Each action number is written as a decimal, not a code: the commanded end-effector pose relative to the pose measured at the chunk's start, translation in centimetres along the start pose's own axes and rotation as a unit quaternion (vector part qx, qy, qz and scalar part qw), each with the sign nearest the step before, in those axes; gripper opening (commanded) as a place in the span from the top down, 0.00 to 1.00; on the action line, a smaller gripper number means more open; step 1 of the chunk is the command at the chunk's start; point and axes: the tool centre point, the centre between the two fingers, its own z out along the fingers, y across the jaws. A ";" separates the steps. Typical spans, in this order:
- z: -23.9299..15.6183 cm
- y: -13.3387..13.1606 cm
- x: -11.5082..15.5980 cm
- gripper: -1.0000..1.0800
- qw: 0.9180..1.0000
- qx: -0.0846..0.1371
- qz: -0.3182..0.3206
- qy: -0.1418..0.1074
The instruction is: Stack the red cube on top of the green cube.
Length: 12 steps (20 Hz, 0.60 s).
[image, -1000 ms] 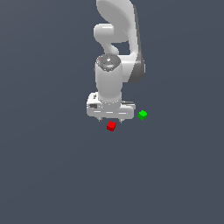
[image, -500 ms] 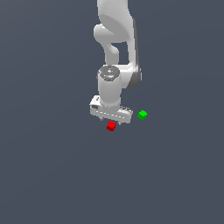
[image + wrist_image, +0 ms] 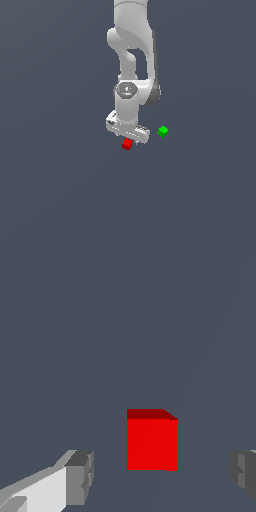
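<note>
Wrist view: gripper (image 3: 160, 476) spread wide (nothing held), red cube (image 3: 152, 442) between fingers; green cube (image 3: 163, 131) not in view.

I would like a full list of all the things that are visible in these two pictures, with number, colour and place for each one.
red cube: one, bright red, on the grey floor just below the gripper in the exterior view; in the wrist view it lies between the two fingers, with a gap on each side.
green cube: one, bright green, on the floor toward the exterior view's right of the red cube, apart from it; not seen in the wrist view.
floor: one, plain dark grey, fills the whole background.
robot arm: one, white, comes down from the top of the exterior view.
gripper: one, white with grey fingers, jaws open around the red cube, not touching it.
</note>
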 end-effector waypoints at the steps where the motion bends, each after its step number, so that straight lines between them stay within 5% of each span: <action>1: 0.3 0.0 -0.2 0.04 1.000 0.000 0.007 0.000; 12: 0.9 0.0 -0.2 0.04 1.000 0.000 0.006 0.000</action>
